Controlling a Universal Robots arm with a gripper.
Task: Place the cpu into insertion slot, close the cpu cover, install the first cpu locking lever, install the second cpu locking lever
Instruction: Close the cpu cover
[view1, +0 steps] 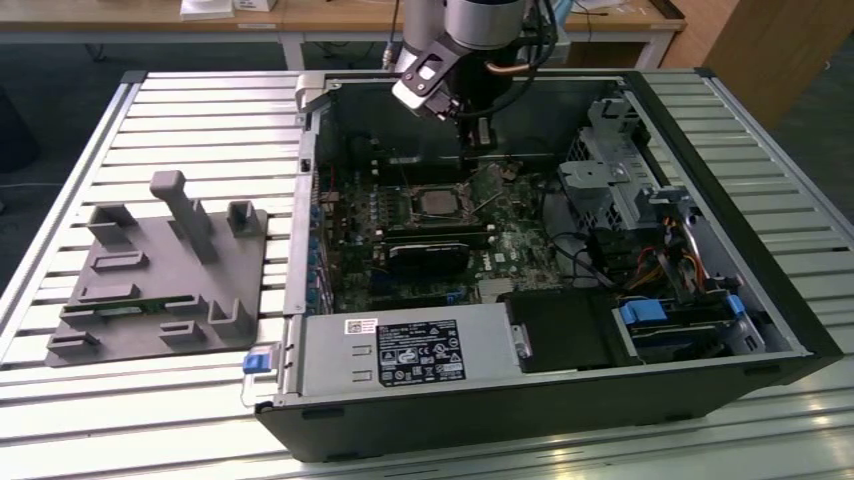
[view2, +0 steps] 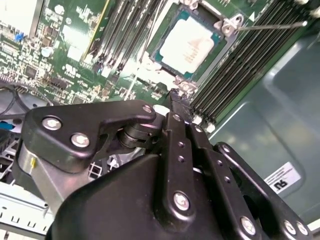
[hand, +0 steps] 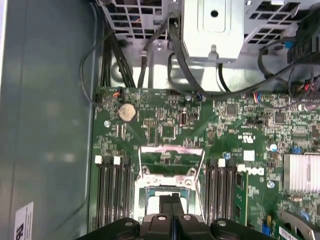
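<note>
The gripper (view2: 175, 96), jaws pressed together, is hovering just beside the cpu (view2: 192, 45). It is lying flat in the insertion slot (view2: 226, 26), top upward

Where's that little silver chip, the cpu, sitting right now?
In the second wrist view the cpu lies in the insertion slot, between two banks of long memory slots, just beyond the gripper.
</note>
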